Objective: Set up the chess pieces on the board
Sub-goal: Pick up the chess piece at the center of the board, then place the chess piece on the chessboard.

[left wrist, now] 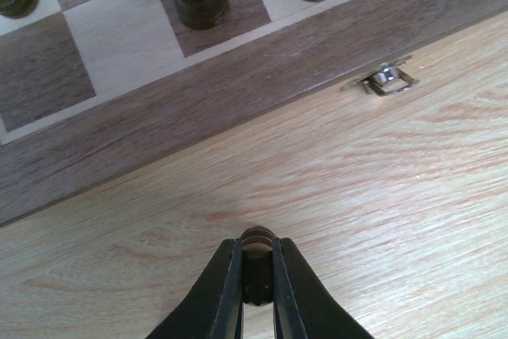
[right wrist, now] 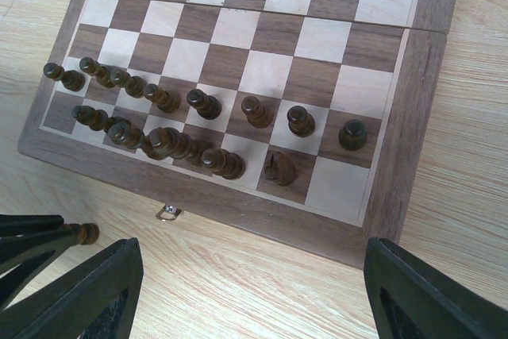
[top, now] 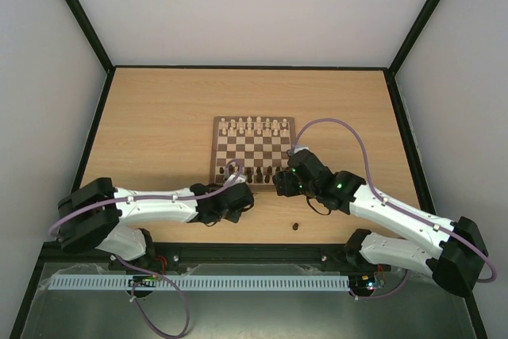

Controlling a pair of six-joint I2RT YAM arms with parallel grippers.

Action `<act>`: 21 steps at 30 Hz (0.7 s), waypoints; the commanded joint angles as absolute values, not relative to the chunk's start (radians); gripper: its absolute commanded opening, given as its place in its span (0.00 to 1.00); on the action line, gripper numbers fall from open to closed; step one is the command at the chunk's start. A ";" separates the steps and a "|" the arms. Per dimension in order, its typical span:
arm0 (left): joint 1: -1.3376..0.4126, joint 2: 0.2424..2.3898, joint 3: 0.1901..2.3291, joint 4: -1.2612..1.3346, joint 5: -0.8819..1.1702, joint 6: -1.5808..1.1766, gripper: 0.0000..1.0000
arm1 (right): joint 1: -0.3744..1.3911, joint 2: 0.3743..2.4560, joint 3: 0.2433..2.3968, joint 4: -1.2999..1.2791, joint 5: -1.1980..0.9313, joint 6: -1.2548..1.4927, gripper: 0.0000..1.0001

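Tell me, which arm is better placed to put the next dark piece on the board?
Left. The left gripper is shut on a dark chessman just off the chessboard, by its near border; the right gripper hangs open and empty.

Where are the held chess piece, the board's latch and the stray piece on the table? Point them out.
held chess piece [left wrist: 255, 237]: left wrist view, its rounded top.
latch [left wrist: 386, 78]: left wrist view, its metal loop.
stray piece [top: 295, 226]: top view, its middle.
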State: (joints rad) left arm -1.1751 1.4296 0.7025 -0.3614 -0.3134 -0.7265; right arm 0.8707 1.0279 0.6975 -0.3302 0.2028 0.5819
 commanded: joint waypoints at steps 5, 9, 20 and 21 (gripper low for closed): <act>-1.129 1.401 0.829 -0.543 -0.392 -0.771 0.03 | 0.868 1.010 0.690 -0.333 0.208 0.569 0.77; -1.082 1.366 0.884 -0.583 -0.421 -0.764 0.04 | 0.869 1.004 0.686 -0.330 0.212 0.570 0.77; -1.010 1.428 0.965 -0.574 -0.460 -0.723 0.05 | 0.869 1.008 0.682 -0.327 0.222 0.569 0.77; -1.006 1.434 0.964 -0.568 -0.459 -0.720 0.05 | 0.868 1.010 0.682 -0.326 0.221 0.568 0.77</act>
State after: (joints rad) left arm -1.0233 1.4036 0.9504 -0.5522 -0.4362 -0.7406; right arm 0.8707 1.0199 0.6960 -0.3298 0.2066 0.5819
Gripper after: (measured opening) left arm 0.102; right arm 0.767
